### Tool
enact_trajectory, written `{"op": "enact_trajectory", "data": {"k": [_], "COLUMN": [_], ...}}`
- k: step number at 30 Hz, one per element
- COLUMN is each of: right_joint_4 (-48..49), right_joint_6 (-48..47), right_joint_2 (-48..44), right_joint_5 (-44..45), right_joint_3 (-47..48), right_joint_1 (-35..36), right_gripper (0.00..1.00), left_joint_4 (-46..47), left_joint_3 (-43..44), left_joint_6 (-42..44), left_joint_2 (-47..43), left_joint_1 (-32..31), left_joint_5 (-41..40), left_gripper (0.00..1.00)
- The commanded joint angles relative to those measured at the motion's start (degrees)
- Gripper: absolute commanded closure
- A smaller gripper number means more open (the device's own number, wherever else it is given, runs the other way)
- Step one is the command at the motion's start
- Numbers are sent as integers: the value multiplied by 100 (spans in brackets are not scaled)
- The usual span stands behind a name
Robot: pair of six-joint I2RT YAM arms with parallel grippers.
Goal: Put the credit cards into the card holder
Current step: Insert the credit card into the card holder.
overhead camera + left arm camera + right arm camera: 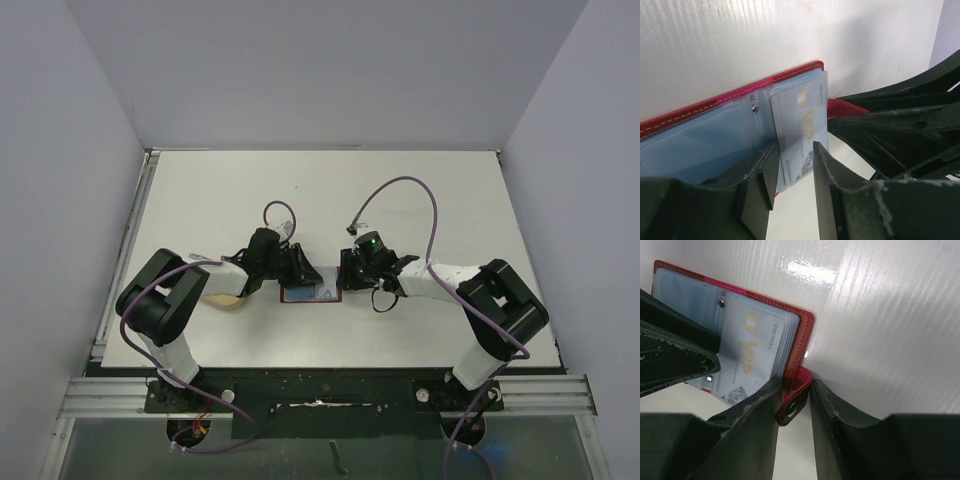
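My left pincer (794, 147) is part open over a credit card (800, 120) at the open card holder (715, 135). My right pincer (795, 385) crowds close, clamping its snap tab (789, 411). A tan dish (229, 301) lies under my left arm.

The wallet (790, 74) was red with a line of pale stitches along its edge, see-through light blue pockets inside, a small silver stud (755, 108) and a dark red tab (790, 410). The card (800, 130) was pale grey-blue with gold letters and tiny dark writing down it. The left gripper (794, 161) and right gripper (795, 389) were black with scuffed white specks, the table (715, 40) was white with thin faint stripes, the cables (420, 185) were purple, the dish (228, 301) was tan, and a little light (372, 240) glowed green.
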Motion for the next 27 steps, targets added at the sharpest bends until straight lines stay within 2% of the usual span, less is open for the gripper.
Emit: {"op": "enact_trajectory", "data": {"k": [1, 8, 14, 22, 27], "right_joint_4": [247, 245, 156, -337, -429], "right_joint_6": [16, 7, -22, -50, -41], "right_joint_2": [12, -40, -295, -572, -769], "right_joint_5": [113, 287, 417, 351, 416], "right_joint_3": [20, 17, -17, 227, 244], "right_joint_1": [47, 20, -5, -6, -7], "right_gripper": [69, 70, 67, 48, 41], "left_joint_4": [565, 634, -98, -1387, -2213], "left_joint_3": [247, 253, 441, 749, 1003], "left_joint_6": [-115, -25, 501, 1284, 1819], "left_joint_2": [22, -110, -466, -1088, -1435], "left_joint_1": [-109, -130, -128, -108, -54], "left_joint_5": [164, 156, -208, -963, -1379], "left_gripper": [70, 70, 69, 66, 66]}}
